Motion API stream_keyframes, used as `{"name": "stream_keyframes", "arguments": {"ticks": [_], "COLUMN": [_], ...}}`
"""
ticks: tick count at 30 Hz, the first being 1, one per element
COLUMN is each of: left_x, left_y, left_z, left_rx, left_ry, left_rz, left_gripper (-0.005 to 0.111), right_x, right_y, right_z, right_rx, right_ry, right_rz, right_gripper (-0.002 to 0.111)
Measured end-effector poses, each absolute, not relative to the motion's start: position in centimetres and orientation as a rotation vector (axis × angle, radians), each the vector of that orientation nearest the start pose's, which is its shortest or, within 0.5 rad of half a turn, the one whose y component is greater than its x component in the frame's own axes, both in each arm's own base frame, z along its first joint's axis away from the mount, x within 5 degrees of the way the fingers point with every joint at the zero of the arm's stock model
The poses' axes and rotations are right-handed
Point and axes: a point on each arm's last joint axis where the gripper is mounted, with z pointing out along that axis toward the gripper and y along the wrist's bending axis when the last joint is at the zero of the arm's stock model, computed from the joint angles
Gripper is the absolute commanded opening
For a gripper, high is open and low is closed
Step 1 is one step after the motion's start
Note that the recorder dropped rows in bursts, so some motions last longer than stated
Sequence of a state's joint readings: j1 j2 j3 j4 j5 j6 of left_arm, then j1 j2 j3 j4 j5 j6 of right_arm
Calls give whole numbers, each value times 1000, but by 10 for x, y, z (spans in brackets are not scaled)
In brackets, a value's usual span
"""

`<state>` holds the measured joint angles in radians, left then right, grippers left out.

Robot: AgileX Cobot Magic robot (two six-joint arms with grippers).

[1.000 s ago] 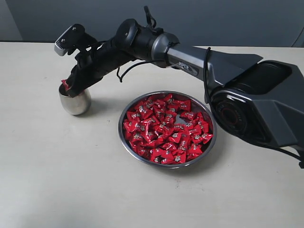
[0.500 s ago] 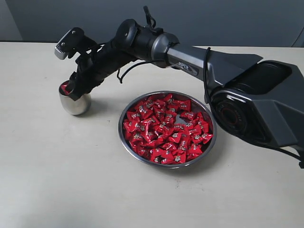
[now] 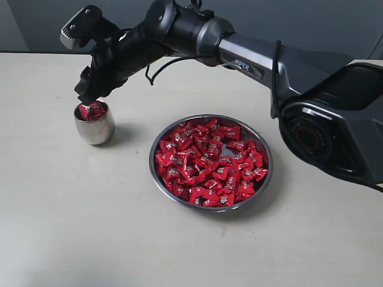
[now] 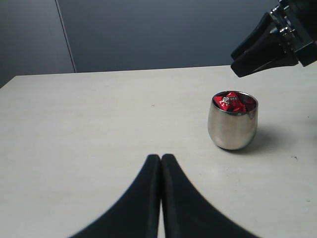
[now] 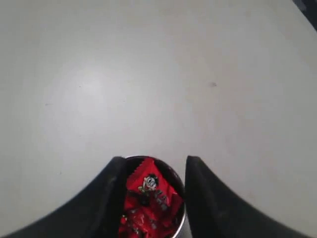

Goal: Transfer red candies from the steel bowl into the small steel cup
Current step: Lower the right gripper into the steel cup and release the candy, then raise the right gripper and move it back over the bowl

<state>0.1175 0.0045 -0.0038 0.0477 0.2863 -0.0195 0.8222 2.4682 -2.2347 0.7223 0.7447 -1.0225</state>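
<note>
On the pale table [image 3: 72, 227], the biggest thing is the steel bowl [image 3: 210, 207]. It sits flat on its base to the right of middle in the exterior view, open side up. It holds a heap of red candies [image 3: 209, 164], whose pinched ends point every which way with no common direction.

To the left of the bowl and apart from it stands the small steel cup [image 3: 94, 131]. It is upright, its long axis vertical and its mouth facing up.

My right tool [image 3: 87, 95] reaches across and hangs just above the cup's mouth, clear of the rim. Its fingers are spread, and in the right wrist view the cup's mouth shows in the gap between them.

My left tool [image 4: 161, 158] is high over the table with its fingers pressed together. It points roughly toward the cup, which stands well apart from it.

Inside the cup, candies reach up to the rim. The top candy [image 5: 148, 183] lies slightly tilted with its pale mark facing up, its long axis running across the mouth.
</note>
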Motion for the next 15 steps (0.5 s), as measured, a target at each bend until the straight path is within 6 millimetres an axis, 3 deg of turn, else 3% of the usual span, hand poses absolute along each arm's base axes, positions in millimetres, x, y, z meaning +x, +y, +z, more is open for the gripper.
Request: {"name": "stream_keyframes", "arguments": {"ticks": [5, 7, 10, 15], "left_x": [54, 54, 54, 54], "left_y": [8, 8, 8, 8], "left_z": [188, 188, 188, 188], "left_rx": [-91, -91, -91, -91], "left_ry": [1769, 1769, 1769, 1769], "left_rz": [116, 116, 116, 116], "left_gripper": [0, 0, 0, 0], "right_x": [348, 348, 347, 343], "right_y": [431, 430, 428, 424], "right_z": [202, 202, 204, 209], "right_rx": [-1569, -1571, -1584, -1624], "right_ry": [1768, 1792, 1811, 1831], "right_rz": [696, 685, 669, 671], "right_gripper": [38, 29, 2, 0]}}
